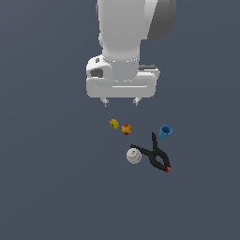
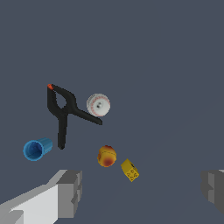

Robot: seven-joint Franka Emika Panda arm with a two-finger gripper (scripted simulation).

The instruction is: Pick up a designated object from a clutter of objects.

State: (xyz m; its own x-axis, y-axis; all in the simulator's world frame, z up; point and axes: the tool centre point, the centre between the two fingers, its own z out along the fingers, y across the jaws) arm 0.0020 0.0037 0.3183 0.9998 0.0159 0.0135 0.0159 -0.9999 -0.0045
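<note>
The designated object, a small yellow blocky piece (image 1: 114, 123) (image 2: 130, 170), lies on the dark floor at the clutter's edge toward the exterior view's left. Right beside it sits the red-yellow ball (image 1: 126, 129) (image 2: 106, 156). My gripper (image 1: 122, 101) (image 2: 142, 190) hangs open above the floor, a little behind the yellow piece, holding nothing. Its two grey fingertips (image 2: 70, 192) stand wide apart in the wrist view, with the yellow piece lying between and just ahead of them. The rest of the clutter of objects lies beyond the ball.
A white baseball (image 1: 134, 156) (image 2: 98, 105) touches a black clamp with red tips (image 1: 154, 153) (image 2: 63, 113). A small blue cup (image 1: 165, 131) (image 2: 36, 149) stands upright toward the exterior view's right.
</note>
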